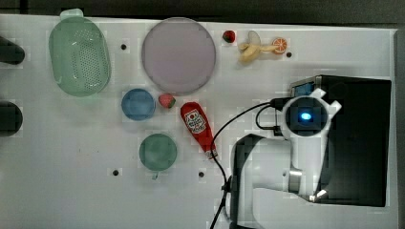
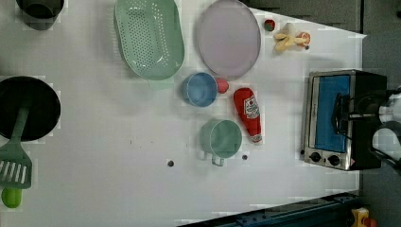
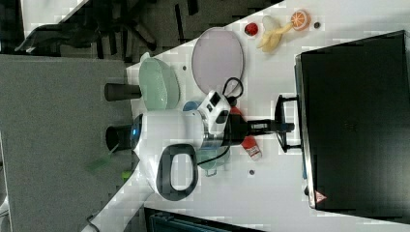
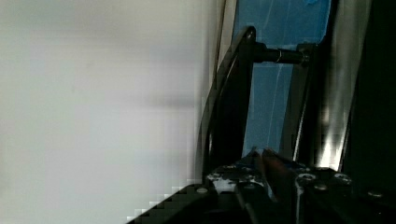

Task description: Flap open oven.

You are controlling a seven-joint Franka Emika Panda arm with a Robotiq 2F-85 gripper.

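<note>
Blue-tinted door of the oven [image 2: 327, 113], right side of the left view, appears shut. End effector [image 3: 283, 127] is nearly closed around the door handle [image 3: 280, 126]. Risk: a straight pull, ignoring the hinge arc, may drag the oven across the bench [image 2: 104, 156].

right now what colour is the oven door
Blue-tinted, framed in silver; the oven door shows best in the left view.

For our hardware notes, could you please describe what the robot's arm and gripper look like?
The white, rounded arm has dark joint sections and a dark-rimmed oval loop on one link. A round wrist cap glows blue at its centre. Black cables loop from the wrist down along the arm. The gripper is black and slim, behind a small white box with dark panels.
</note>
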